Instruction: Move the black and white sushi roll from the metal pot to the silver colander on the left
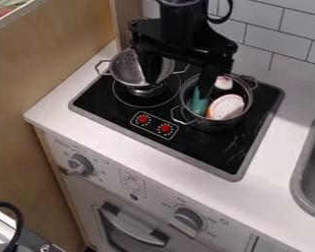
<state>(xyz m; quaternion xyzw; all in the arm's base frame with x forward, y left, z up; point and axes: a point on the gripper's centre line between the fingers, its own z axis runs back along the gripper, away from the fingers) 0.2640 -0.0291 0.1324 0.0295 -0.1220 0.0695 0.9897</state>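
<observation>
Pot (216,126) sat on stove (212,157) | your tool (178,88): fingers spread wide, no visible hold, one by green item (200,104), other at colander (123,69) | risk: sideways drift could've snagged either rim, tipping it

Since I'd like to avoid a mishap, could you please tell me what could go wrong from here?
The gripper's open fingers span the gap between two vessels. One seems to be at the pot, by the teal item, so lowering might snag the rim or pinch that item. The other appears close to the colander, which a sideways move could knock.
</observation>
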